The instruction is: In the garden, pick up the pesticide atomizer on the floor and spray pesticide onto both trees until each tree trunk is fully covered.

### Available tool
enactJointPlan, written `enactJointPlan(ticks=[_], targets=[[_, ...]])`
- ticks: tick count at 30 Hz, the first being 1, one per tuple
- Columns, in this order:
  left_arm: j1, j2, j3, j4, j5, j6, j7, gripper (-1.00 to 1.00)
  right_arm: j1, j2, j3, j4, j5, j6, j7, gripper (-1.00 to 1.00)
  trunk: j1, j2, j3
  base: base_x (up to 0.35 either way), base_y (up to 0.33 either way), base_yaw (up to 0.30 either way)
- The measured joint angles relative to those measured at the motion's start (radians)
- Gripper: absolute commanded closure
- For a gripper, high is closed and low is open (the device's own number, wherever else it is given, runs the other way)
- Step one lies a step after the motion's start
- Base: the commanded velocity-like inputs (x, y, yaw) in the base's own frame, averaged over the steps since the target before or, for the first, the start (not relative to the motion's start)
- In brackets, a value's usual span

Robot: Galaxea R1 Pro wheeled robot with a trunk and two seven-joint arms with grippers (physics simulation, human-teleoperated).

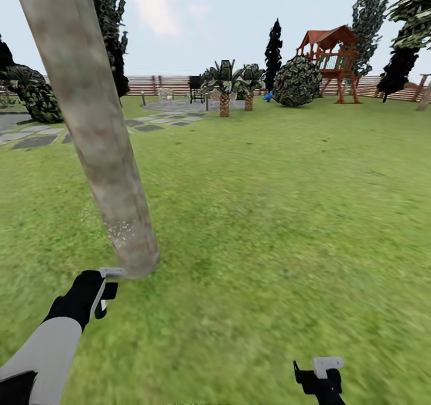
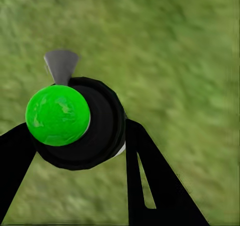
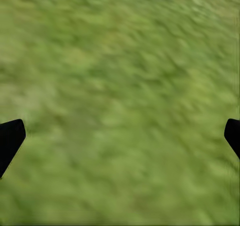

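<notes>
Atomizer point(image 2: 75, 123): gripped in my left pincer point(image 1: 103, 290), nozzle beside trunk base.
Tree point(image 1: 90, 123): pale speckles low on bark.
Right pincer point(image 3: 120, 136): spread wide over lawn point(image 1: 287, 213).

Your head camera looks forward and down across the lawn point(image 1: 269, 213), trunk point(image 1: 90, 123) close left. Both wrist cameras face down, close on that same lawn.

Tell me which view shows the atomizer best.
Left wrist view: the atomizer sits close up between the left gripper's fingers, nozzle over grass. Head view catches at most a bit of its body by the trunk. Right wrist view has grass.
</notes>
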Motion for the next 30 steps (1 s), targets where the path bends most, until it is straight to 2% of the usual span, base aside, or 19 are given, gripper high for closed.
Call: enactJointPlan(ticks=[2,4,5,6,8,10,15,25,30], targets=[[-0.008,0.004,0.000,0.000,-0.002,0.004,-0.001,1.00,0.000,0.000,0.000,0.000,0.000,0.000,0.000,-1.00,0.000,0.000,0.000,-0.007,-0.006,0.265],[-0.040,0.010,0.000,0.002,-0.004,0.021,-0.001,1.00,0.000,0.000,0.000,0.000,0.000,0.000,0.000,-1.00,0.000,0.000,0.000,-0.002,-0.002,0.120],[-0.066,0.013,0.000,0.002,-0.005,0.048,-0.001,1.00,0.000,0.000,0.000,0.000,0.000,0.000,0.000,-1.00,0.000,0.000,0.000,0.000,0.000,0.014],[-0.117,0.020,0.000,0.002,-0.009,0.117,-0.002,1.00,0.000,0.000,0.000,0.000,0.000,0.000,0.000,-1.00,0.000,0.000,0.000,0.000,0.000,0.009],[-0.143,0.014,-0.007,-0.001,0.003,0.139,-0.004,1.00,0.000,0.000,0.000,0.001,0.000,0.000,0.000,-1.00,0.000,0.000,0.000,0.000,0.000,0.001],[-0.145,0.019,-0.028,-0.006,-0.002,0.142,-0.008,1.00,0.000,0.001,0.000,0.001,0.000,0.000,0.001,-1.00,0.000,0.000,0.000,0.000,0.000,0.000],[-0.132,0.016,-0.041,-0.076,0.002,0.145,-0.011,1.00,0.000,0.001,0.000,0.001,0.000,0.001,0.002,-1.00,0.000,0.000,0.000,0.073,0.000,0.000],[-0.129,0.007,-0.038,-0.073,0.005,0.147,-0.012,1.00,0.000,0.001,0.000,0.001,0.000,0.001,0.001,-1.00,-0.001,0.000,0.000,0.320,-0.028,0.000],[-0.129,0.007,-0.039,-0.072,0.005,0.206,-0.015,1.00,0.000,0.001,0.000,0.001,0.000,0.000,0.001,-1.00,0.000,0.000,0.000,0.086,-0.232,0.000]])
